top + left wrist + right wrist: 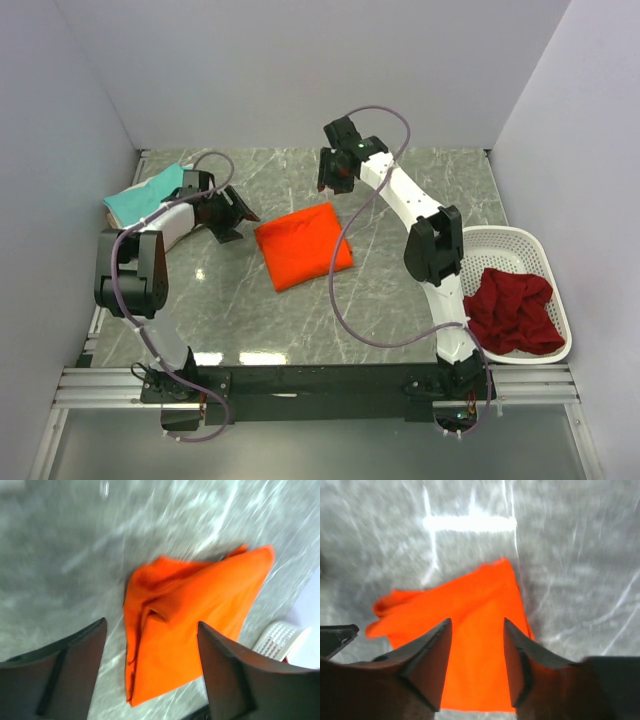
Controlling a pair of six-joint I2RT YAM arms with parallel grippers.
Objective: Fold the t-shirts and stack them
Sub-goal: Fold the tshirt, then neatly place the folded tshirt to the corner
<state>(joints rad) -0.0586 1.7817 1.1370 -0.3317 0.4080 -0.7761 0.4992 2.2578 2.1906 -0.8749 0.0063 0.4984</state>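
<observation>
A folded bright orange t-shirt (303, 245) lies in the middle of the table; it also shows in the left wrist view (190, 625) and the right wrist view (465, 645). My left gripper (243, 218) is open and empty just left of it (152, 630). My right gripper (335, 185) is open and empty above its far edge (476, 625). A folded teal t-shirt (145, 195) lies on a cream one (175, 222) at the far left, partly under my left arm. A dark red t-shirt is crumpled in the basket.
A white perforated basket (520, 245) stands at the right edge of the table; its corner shows in the left wrist view (280, 635). White walls close in the table at the back and sides. Cables loop over both arms.
</observation>
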